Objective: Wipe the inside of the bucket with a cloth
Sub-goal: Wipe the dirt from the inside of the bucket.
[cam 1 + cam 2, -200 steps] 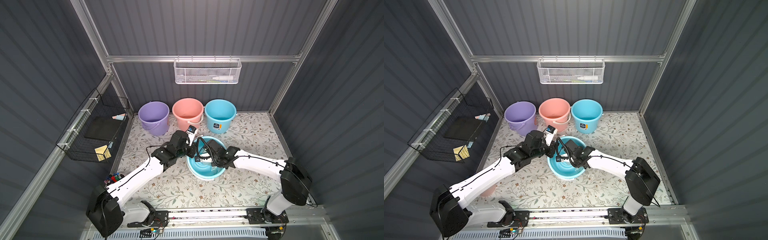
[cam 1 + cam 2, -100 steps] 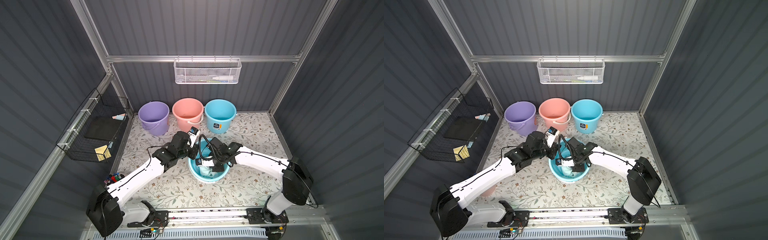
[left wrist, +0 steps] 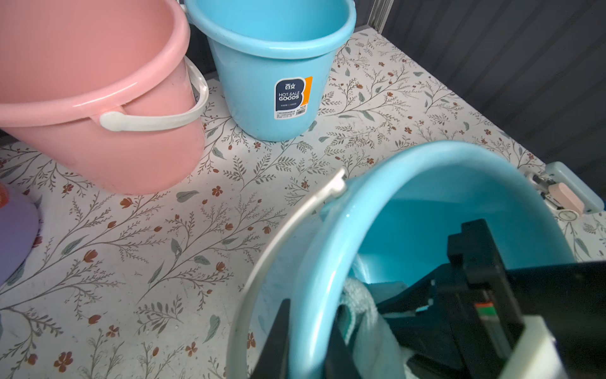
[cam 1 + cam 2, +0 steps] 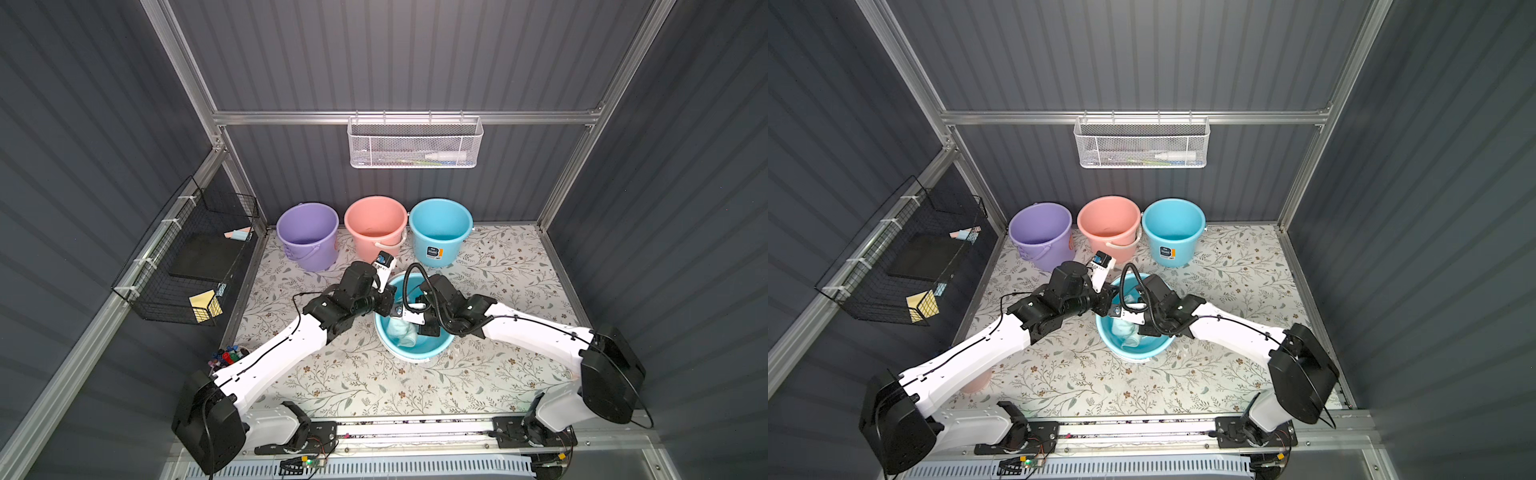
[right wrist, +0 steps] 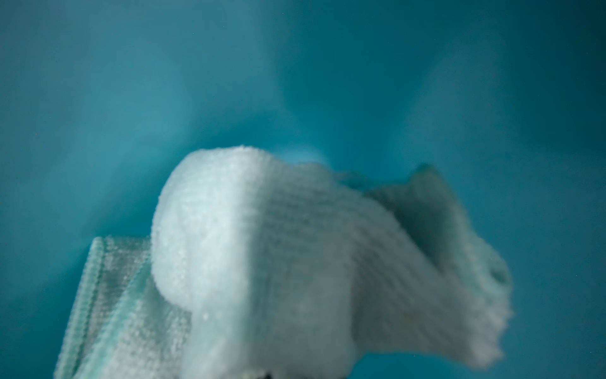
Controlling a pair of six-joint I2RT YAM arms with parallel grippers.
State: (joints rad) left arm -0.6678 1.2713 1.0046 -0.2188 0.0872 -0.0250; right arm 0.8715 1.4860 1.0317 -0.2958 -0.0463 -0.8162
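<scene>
A light blue bucket stands tipped in the middle of the flowered floor, its white handle hanging down. My left gripper is shut on the bucket's rim, one finger outside and one inside. My right gripper reaches down into the bucket and is shut on a pale mint cloth. The bunched cloth lies against the bucket's inner wall and hides the right fingertips. It also shows beside the rim in the left wrist view.
Purple, pink and blue buckets stand in a row at the back wall. A white mesh basket hangs above them. A black wire rack is on the left wall and a cup of markers below it.
The right gripper has moved sideways in the bucket and dragged the cloth toward the near left of its inside. The bucket has shifted slightly in the left gripper's hold.
</scene>
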